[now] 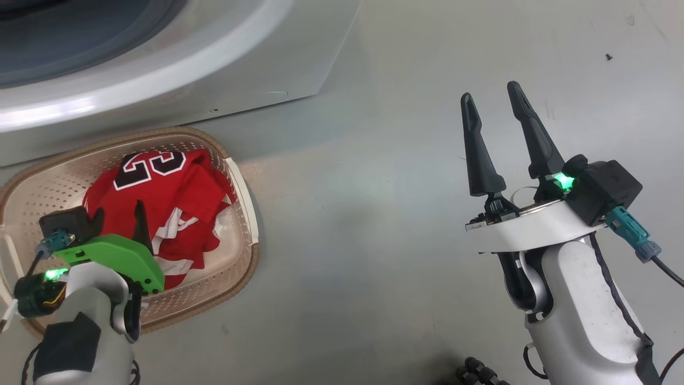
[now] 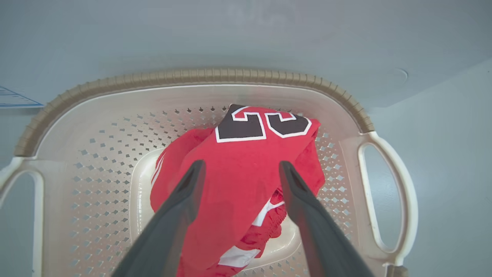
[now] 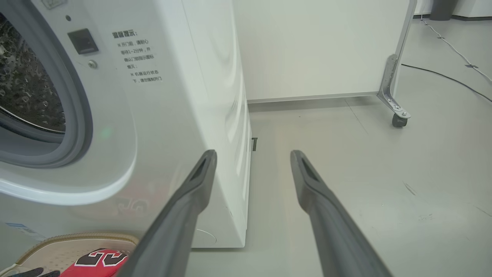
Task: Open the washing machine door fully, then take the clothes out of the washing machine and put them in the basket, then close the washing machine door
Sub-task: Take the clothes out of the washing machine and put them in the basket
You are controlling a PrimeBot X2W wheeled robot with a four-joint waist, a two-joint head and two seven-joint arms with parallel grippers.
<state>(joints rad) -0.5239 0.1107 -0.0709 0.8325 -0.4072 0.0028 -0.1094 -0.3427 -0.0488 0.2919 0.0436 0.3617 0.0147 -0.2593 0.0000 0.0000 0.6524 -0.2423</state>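
Observation:
The clothes (image 1: pixel 176 187), a bright red jersey with dark white-edged numbers, lie bunched in the cream basket (image 1: pixel 243 187) on the floor in front of the washing machine (image 1: pixel 256 69). My left gripper (image 1: pixel 120 213) hangs over the basket, open. In the left wrist view its fingers (image 2: pixel 180 200) stand spread just above the clothes (image 2: pixel 238 165), inside the basket (image 2: pixel 192 75). My right gripper (image 1: pixel 490 93) is open and holds nothing, out over bare floor to the right. The right wrist view shows the right gripper (image 3: pixel 253 154) beside the washing machine (image 3: pixel 173 107), whose grey gasket and steel drum are uncovered. The washing machine door is out of view.
A white panel on a castor foot (image 3: pixel 396 111) stands behind the washer's right side. A dark cable (image 3: pixel 442 75) runs across the grey floor beyond it. The basket's white handle (image 2: pixel 399 200) faces the open floor on the right.

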